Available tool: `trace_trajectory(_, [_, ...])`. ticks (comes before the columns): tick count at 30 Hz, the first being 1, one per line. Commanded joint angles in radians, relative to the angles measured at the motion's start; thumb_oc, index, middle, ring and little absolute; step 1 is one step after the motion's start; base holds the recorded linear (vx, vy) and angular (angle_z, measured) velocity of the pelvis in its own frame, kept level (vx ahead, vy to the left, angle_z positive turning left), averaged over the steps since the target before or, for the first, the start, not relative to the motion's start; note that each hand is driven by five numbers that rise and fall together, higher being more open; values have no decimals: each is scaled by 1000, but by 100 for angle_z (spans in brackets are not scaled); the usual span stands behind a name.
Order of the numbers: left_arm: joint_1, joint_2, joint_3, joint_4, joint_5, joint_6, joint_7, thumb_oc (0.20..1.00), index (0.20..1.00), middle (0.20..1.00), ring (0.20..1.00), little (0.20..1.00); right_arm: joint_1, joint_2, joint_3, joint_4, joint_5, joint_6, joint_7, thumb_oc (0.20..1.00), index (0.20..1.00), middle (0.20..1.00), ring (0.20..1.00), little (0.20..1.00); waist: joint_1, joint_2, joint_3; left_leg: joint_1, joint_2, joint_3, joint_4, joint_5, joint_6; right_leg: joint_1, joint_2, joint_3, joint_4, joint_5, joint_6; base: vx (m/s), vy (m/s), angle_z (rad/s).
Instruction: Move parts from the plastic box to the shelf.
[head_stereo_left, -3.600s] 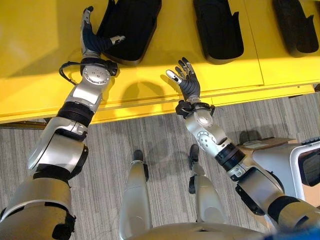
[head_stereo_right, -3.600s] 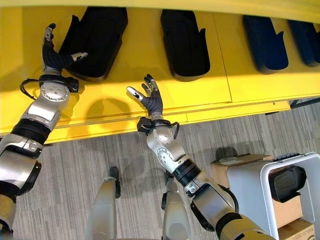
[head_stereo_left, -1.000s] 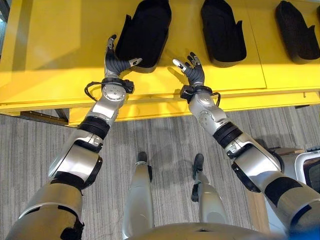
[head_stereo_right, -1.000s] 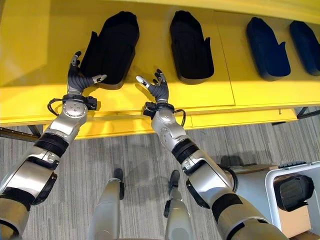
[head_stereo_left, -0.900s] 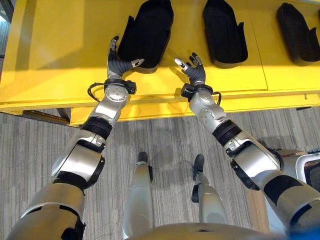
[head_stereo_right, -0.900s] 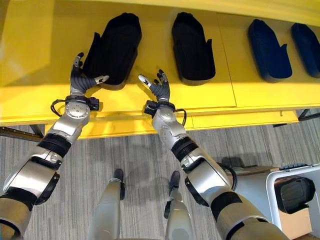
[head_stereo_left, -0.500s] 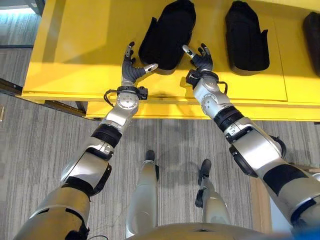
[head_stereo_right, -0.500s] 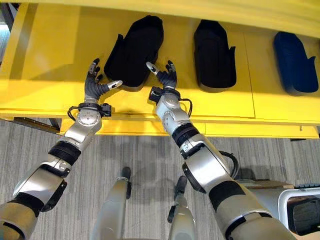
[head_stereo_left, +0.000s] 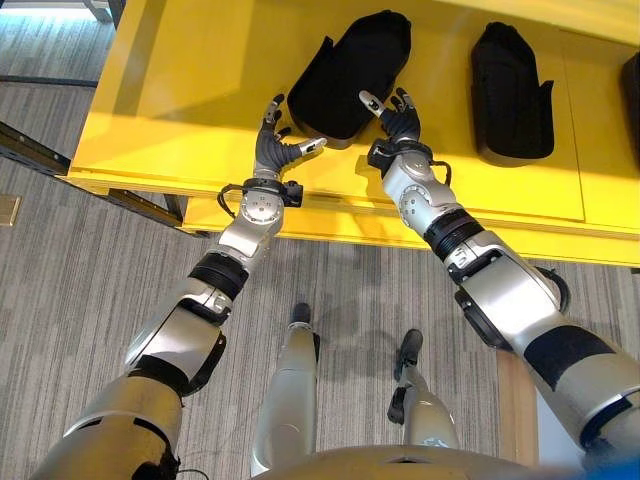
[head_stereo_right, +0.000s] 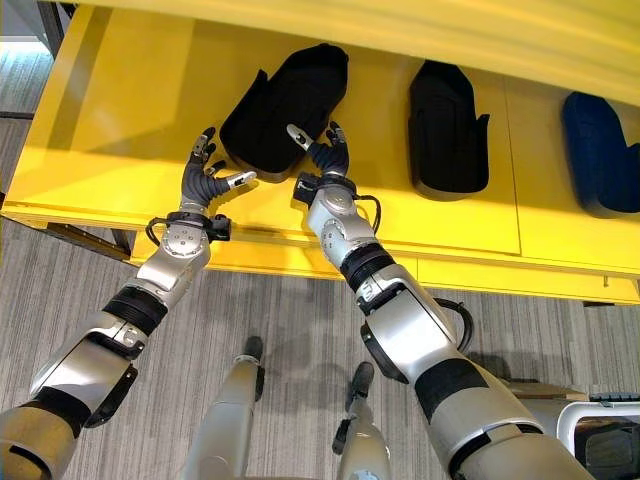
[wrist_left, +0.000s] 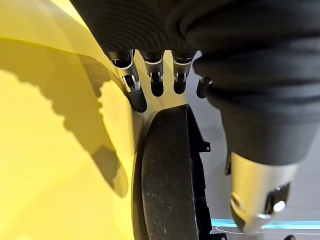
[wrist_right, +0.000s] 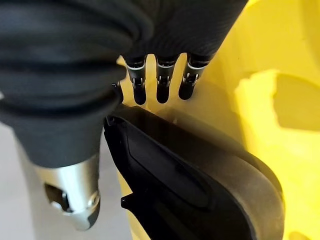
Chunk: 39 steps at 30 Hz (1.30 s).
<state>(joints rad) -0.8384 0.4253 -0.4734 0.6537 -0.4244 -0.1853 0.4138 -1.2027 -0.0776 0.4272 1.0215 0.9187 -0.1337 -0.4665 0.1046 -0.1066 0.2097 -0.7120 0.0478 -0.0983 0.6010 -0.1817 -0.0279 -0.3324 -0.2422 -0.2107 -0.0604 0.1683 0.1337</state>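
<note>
A large black moulded part (head_stereo_left: 350, 72) lies on the yellow shelf (head_stereo_left: 190, 110). My left hand (head_stereo_left: 273, 152) is at its near left corner, fingers spread, thumb pointing at the part's edge. My right hand (head_stereo_left: 396, 122) is at the near right corner, open too. The two hands flank the part's near end and neither is curled round it. In the left wrist view the part (wrist_left: 167, 185) sits between the fingers (wrist_left: 151, 80) and the thumb (wrist_left: 257, 200). The right wrist view shows the part (wrist_right: 195, 185) just below the straight fingers (wrist_right: 160, 82).
A second black part (head_stereo_left: 510, 92) lies further right on the shelf, and a dark blue one (head_stereo_right: 600, 150) beyond it. The corner of the white plastic box (head_stereo_right: 572, 420) stands on the grey carpet at lower right. The shelf's left end is bare yellow.
The camera has shifted. My right hand has gone from the shelf's front edge up to the part's near right corner; my left hand has drawn back from the part's left side to the near left corner.
</note>
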Motion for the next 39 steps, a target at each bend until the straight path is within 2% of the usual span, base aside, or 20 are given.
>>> trace_trajectory(1, [-60, 4, -78, 61, -24, 12, 4, 1000, 1000, 1000, 1000, 1000, -129, -23, -44, 2, 8, -20, 15, 1000, 1000, 1000, 1000, 1000, 34, -2, 93, 49, -34, 54, -125, 18, 3, 143, -24, 28, 73, -146, 43, -1, 16, 4])
trace_trajectory(9, [-211, -21, -112, 159, -33, 24, 34, 1000, 1000, 1000, 1000, 1000, -118, -36, -6, -2, 0, -21, 8, 1000, 1000, 1000, 1000, 1000, 4, -2, 103, 32, -28, 67, -109, 15, 3, 131, -26, 43, 68, -132, 48, 3, 17, 3])
trace_trajectory(18, [-149, 66, -57, 51, -21, 7, 53, 1000, 1000, 1000, 1000, 1000, -104, -67, -10, -24, -8, -16, 6, 1000, 1000, 1000, 1000, 1000, 14, 7, 103, 26, -32, 72, -106, 10, 4, 136, -26, 41, 58, -135, 48, 8, 1, -2])
trace_trajectory(23, [-161, 103, -30, 53, -26, 5, 71, 1000, 1000, 1000, 1000, 1000, -97, -72, -5, -31, -6, -13, 2, 1000, 1000, 1000, 1000, 1000, 11, 12, 99, 24, -34, 77, -107, 8, 4, 138, -29, 37, 56, -137, 49, 0, 0, 0])
trace_trajectory(30, [-336, 93, -104, 175, 19, 34, 94, 1000, 1000, 1000, 1000, 1000, -95, -70, 28, -36, -2, -20, 4, 1000, 1000, 1000, 1000, 1000, -12, 8, 103, 10, -32, 84, -89, 2, 8, 128, -31, 46, 52, -114, 59, 0, 0, 0])
trace_trajectory(39, [-455, 61, -162, 253, 52, 49, 108, 1000, 1000, 1000, 1000, 1000, -105, -70, 51, -15, 13, -32, 7, 1000, 1000, 1000, 1000, 1000, -34, 9, 102, -2, -22, 104, -79, -1, 9, 116, -34, 62, 36, -90, 67, 3, 11, -1])
